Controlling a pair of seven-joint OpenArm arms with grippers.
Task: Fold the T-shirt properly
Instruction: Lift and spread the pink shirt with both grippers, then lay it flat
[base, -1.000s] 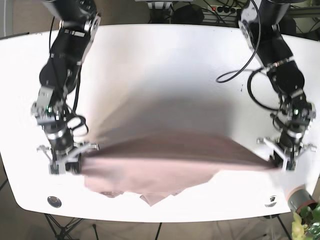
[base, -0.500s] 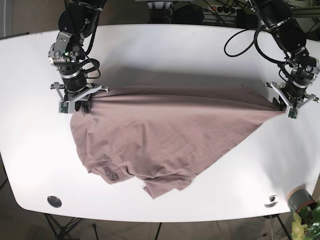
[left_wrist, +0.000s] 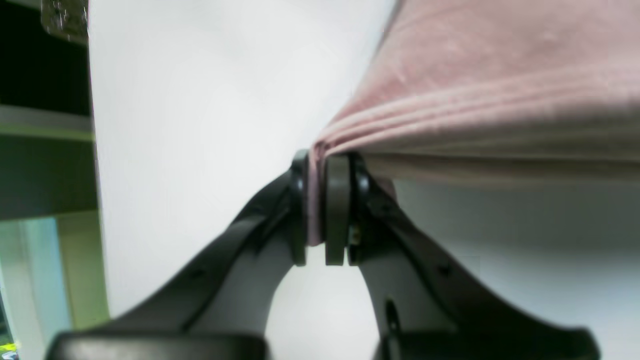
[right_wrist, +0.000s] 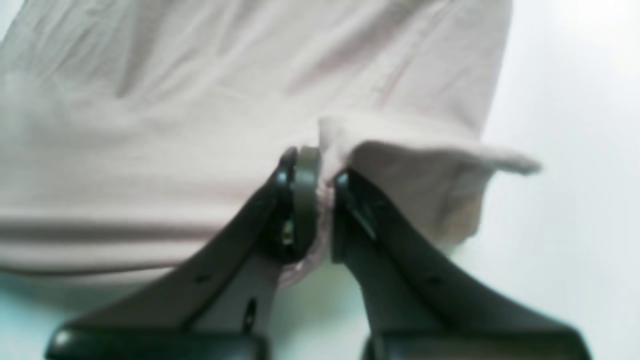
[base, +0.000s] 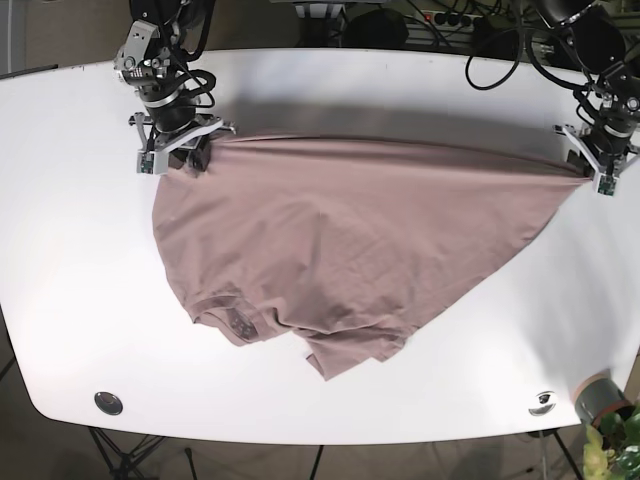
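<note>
T-shirt (base: 340, 240) stretched between left gripper (base: 597, 172) and right gripper (base: 180, 155).

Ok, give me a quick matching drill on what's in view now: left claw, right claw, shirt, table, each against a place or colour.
Things:
1. left claw
2. right claw
3. shirt
4. table

Descriptions:
A. white
B. dusty pink
C. pinching cloth at the base view's right edge
D. pinching cloth at the base view's upper left

Pairs: 1-C, 2-D, 3-B, 4-A
</note>
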